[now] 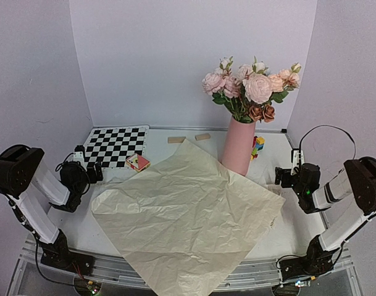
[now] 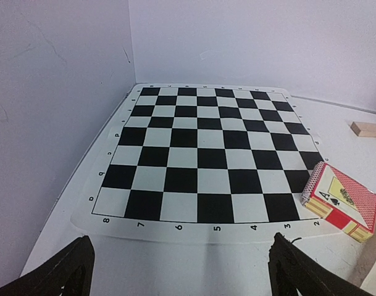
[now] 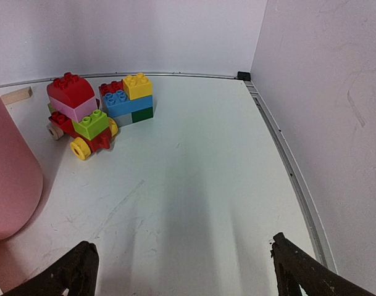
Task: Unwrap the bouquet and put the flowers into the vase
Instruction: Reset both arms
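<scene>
the vase (image 1: 238, 147) stands upright on the worktop (image 1: 79, 229) and holds the flowers (image 1: 252, 86), blooms above its mouth. the paper (image 1: 188, 209) lies spread flat in front of the vase. left gripper (image 2: 181, 250), well left of the vase: spread wide, holding nothing. right gripper (image 3: 183, 246), right of the vase: spread wide, holding nothing.

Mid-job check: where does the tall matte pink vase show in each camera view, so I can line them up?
Top external: tall matte pink vase right of centre, at the far edge of the crinkled tan paper sheet, pink flowers in it.
Left wrist: not in it.
Right wrist: its wall fills the left edge.
Shared landmark: colourful toy blocks just beside the vase, in top and right-wrist views.
</scene>
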Controlling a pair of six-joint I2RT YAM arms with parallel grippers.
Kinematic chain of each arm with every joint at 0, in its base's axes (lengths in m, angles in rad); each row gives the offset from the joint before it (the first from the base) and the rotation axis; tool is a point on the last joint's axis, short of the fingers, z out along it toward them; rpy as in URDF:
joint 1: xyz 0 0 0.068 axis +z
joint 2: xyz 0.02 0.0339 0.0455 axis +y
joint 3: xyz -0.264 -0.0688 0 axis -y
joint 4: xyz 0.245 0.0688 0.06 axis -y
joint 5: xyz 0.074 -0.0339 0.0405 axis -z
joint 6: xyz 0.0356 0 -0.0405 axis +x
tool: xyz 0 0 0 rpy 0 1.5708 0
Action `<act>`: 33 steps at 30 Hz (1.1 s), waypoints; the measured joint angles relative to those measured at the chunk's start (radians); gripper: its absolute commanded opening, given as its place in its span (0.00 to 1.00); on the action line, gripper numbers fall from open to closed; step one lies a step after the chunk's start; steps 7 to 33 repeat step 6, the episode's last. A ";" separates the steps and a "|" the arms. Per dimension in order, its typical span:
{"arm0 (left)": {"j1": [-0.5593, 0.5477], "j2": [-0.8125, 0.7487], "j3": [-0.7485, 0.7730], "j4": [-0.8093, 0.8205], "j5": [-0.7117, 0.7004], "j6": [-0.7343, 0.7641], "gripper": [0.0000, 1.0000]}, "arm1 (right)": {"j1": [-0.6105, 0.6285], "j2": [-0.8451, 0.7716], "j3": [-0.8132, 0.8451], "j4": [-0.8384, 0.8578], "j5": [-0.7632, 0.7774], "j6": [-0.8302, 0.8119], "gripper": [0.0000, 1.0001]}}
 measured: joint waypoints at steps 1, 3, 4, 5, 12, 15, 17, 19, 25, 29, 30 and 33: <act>0.000 0.001 0.000 0.000 0.000 0.000 0.99 | 0.000 0.000 0.000 0.000 0.000 0.000 0.98; 0.001 0.003 0.000 0.000 0.002 0.000 1.00 | 0.000 0.000 0.000 0.000 0.000 0.000 0.98; 0.001 0.005 0.000 -0.001 0.003 0.000 1.00 | 0.000 0.000 0.000 0.000 0.000 0.000 0.98; 0.002 0.005 0.000 0.000 0.004 0.000 1.00 | 0.000 0.000 0.000 0.000 0.000 0.000 0.98; 0.002 0.005 0.000 0.000 0.005 0.000 1.00 | 0.000 0.000 0.000 0.000 0.000 0.000 0.98; 0.002 0.005 0.000 0.000 0.005 0.000 1.00 | 0.000 0.000 0.000 0.000 0.000 0.000 0.98; 0.002 0.005 0.000 0.000 0.005 0.000 1.00 | 0.000 0.000 0.000 0.000 0.000 0.000 0.98; 0.002 0.005 0.000 0.000 0.005 0.000 1.00 | 0.000 0.000 0.000 0.000 0.000 0.000 0.98; 0.002 0.005 0.000 0.000 0.005 0.000 1.00 | 0.000 0.000 0.000 0.000 0.000 0.000 0.98; 0.002 0.005 0.000 0.000 0.005 0.000 1.00 | 0.000 0.000 0.000 0.000 0.000 0.000 0.98; 0.002 0.005 0.000 0.000 0.005 0.000 1.00 | 0.000 0.000 0.000 0.000 0.000 0.000 0.98; 0.002 0.005 0.000 0.000 0.005 0.000 1.00 | 0.000 0.000 0.000 0.000 0.000 0.000 0.98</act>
